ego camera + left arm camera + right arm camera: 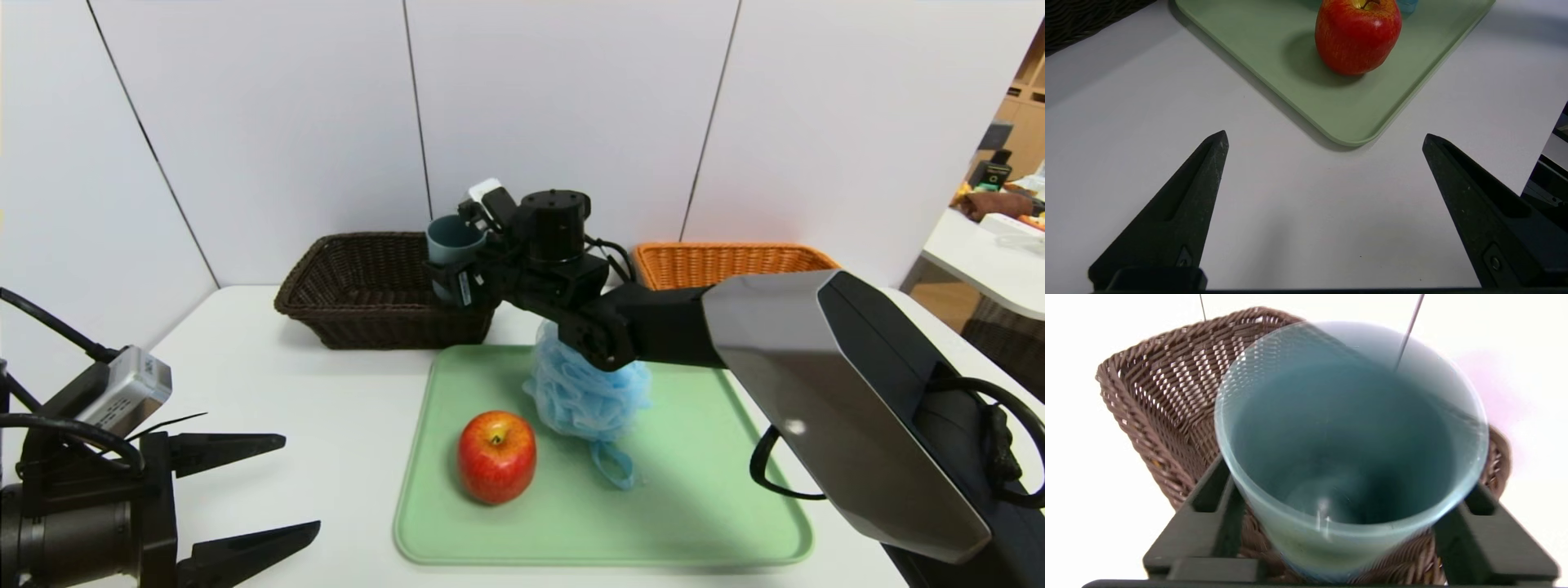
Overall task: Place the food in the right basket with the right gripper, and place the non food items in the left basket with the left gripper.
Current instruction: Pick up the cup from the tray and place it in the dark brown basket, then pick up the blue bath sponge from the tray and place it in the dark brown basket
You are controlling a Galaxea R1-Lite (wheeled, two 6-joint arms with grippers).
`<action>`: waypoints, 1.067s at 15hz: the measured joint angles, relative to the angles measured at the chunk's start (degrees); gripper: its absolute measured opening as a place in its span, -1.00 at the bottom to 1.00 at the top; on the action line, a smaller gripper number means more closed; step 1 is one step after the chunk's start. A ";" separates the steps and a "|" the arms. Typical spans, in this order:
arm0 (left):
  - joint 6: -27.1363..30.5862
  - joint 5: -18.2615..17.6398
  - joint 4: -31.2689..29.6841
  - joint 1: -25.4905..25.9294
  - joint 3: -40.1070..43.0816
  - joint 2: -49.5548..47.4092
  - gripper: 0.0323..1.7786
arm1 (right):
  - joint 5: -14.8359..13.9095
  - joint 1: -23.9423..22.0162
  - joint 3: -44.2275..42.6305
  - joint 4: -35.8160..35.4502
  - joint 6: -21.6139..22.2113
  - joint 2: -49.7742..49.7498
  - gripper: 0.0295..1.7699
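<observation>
White panelled wall (563, 98) behind; another table (984, 261) far right.

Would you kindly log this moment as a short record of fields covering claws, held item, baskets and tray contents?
right claw: opening to release the blue cup over the brown basket's right end
left claw: open, empty, low over the table near the tray's left corner
brown basket: back left
orange basket: back right
green tray: holds red apple and blue bath pouf

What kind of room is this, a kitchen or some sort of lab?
Probably a lab or test booth: plain white partition panels behind a white table, sorting props on a green tray, and shelving beyond.
</observation>
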 joint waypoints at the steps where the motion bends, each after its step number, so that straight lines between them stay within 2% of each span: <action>1: 0.02 0.02 -0.05 0.00 -0.02 0.00 0.90 | 0.00 0.02 0.00 -0.09 0.00 -0.02 0.51; 6: 0.00 0.00 -0.09 0.00 -0.33 0.11 0.90 | 0.06 -0.13 0.02 0.00 0.00 -0.15 0.71; 12: -0.20 0.02 -0.22 0.02 -0.57 -0.28 0.90 | -0.52 -0.94 0.13 0.96 0.09 -3.17 0.83; 16: -2.76 2.27 -0.17 0.15 -1.40 -2.40 0.90 | -2.01 -3.13 0.41 7.58 0.59 -7.42 0.87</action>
